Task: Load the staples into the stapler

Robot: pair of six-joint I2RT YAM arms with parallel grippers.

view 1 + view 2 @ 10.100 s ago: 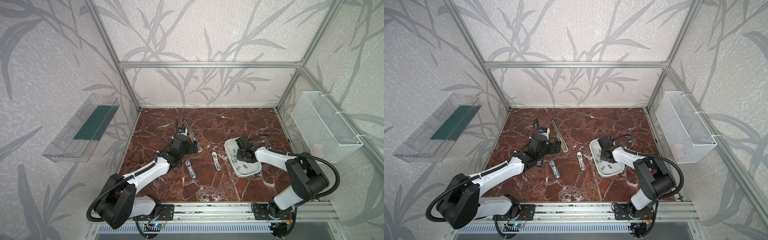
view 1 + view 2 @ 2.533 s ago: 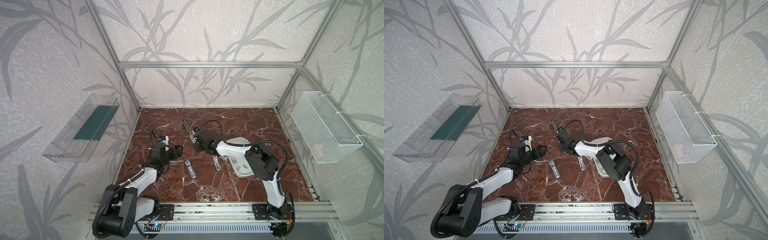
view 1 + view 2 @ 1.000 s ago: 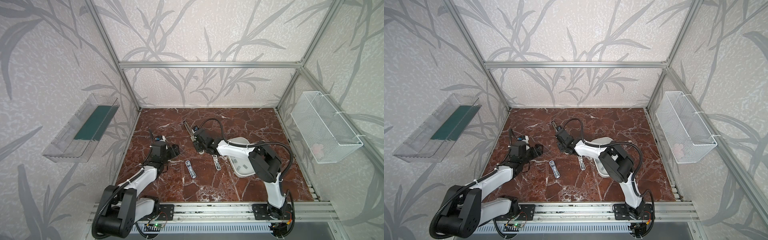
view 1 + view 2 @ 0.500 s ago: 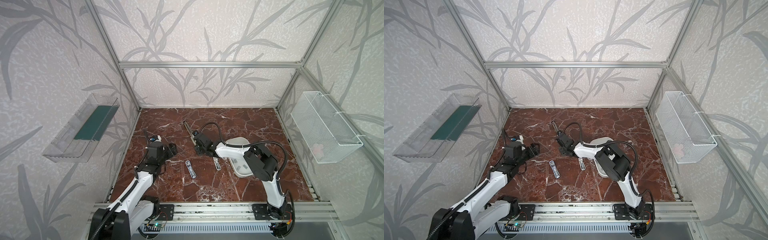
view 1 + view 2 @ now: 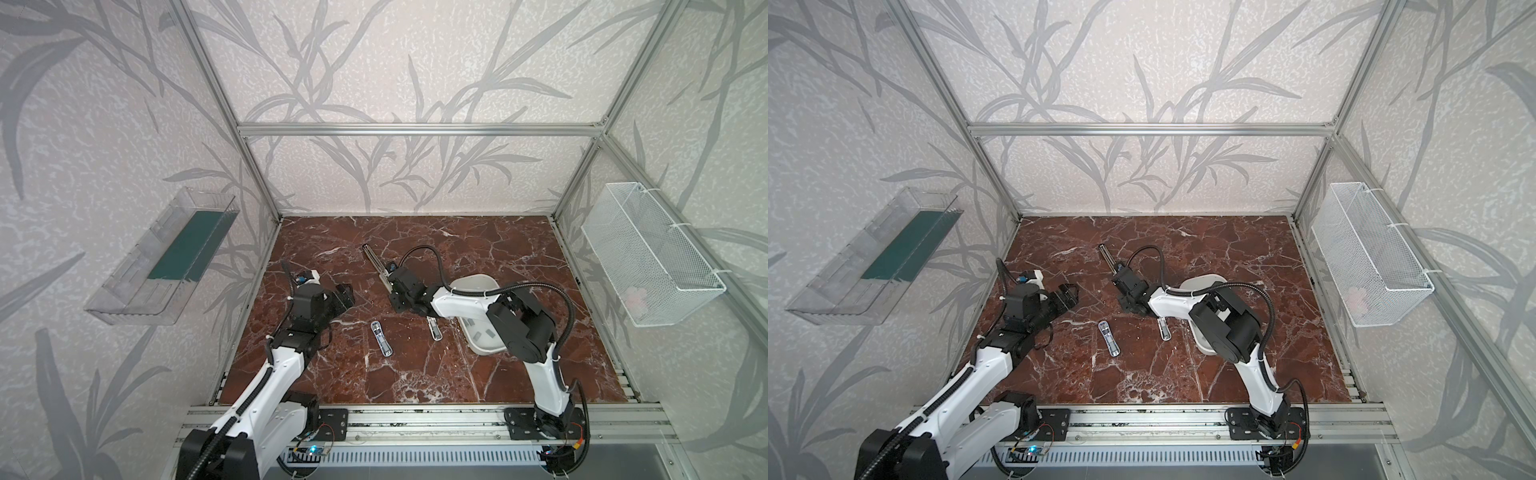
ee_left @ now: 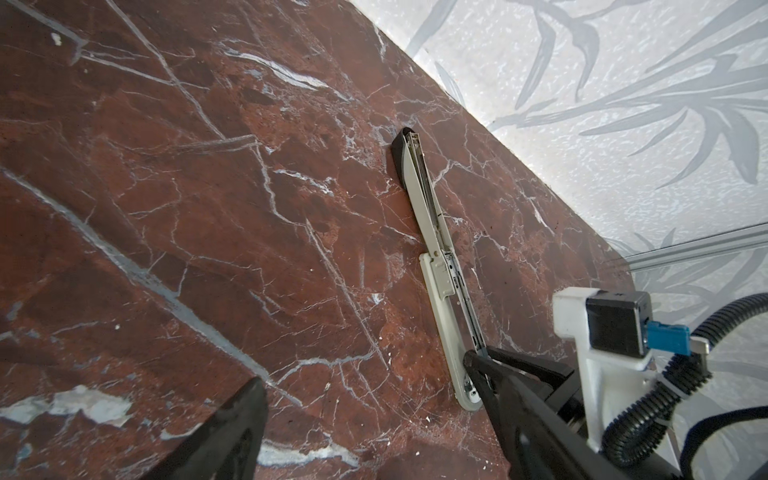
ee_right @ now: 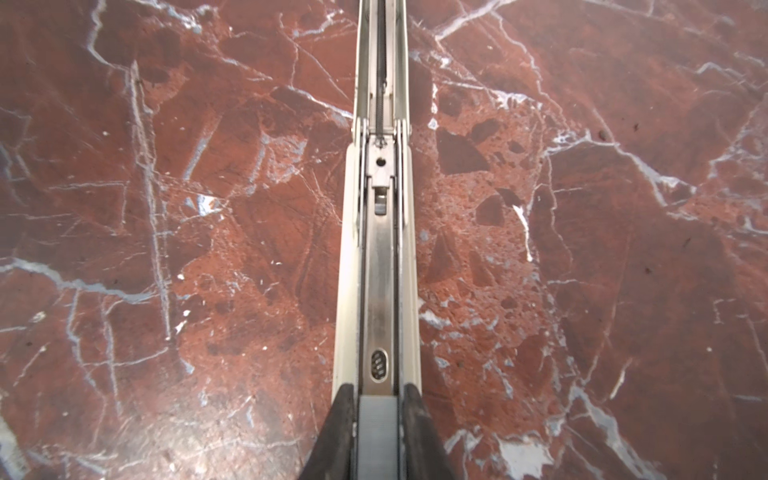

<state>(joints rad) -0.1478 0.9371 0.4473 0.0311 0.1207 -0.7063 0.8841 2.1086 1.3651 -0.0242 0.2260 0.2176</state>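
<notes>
L gripper [image 5: 346, 294]: your jaws wide, empty, left of centre.
R gripper [image 7: 377, 395]: clamped on grey staple strip [image 7: 376, 415] over stapler [image 5: 374, 262] channel, mid-frame.
Staples [image 5: 478, 332]: others in white tray [image 5: 473, 280], right of centre.

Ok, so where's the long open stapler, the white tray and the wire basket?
long open stapler [image 7: 380, 270]: right wrist view, on its shiny metal channel.
white tray [image 5: 478, 281]: in a top view, on its far rim.
wire basket [image 5: 648, 257]: in a top view, on its mesh.
</notes>
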